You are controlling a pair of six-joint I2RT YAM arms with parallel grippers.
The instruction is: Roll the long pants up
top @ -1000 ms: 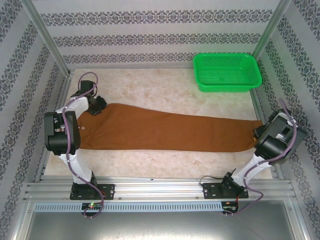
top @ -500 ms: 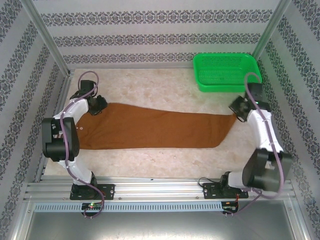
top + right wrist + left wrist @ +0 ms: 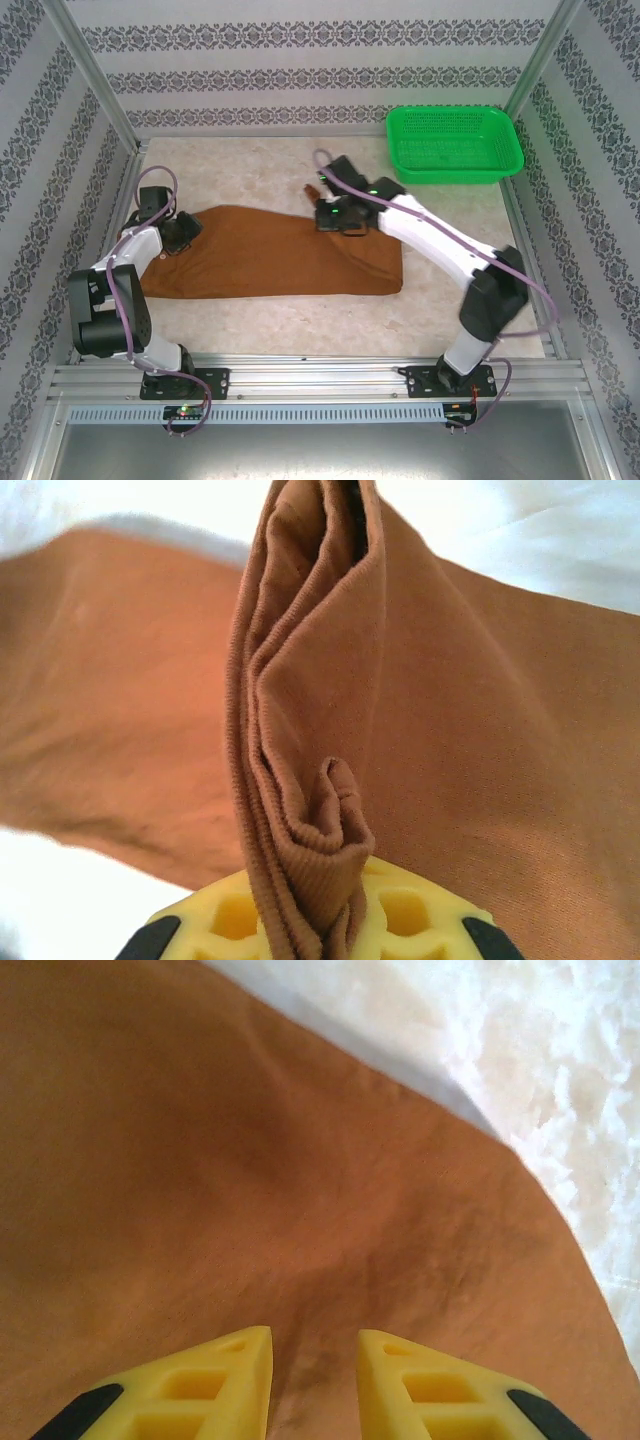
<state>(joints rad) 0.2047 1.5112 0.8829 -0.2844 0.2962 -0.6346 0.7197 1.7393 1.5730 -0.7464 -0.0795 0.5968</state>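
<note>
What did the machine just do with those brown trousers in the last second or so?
The right pincer, shut on the leg end of the long pants, swept it from the right side leftward over the rest, folding the pants roughly in half. The left pincer at the waist end drew slightly nearer and its jaws now stand apart. The green basket stayed in the far right corner.
</note>
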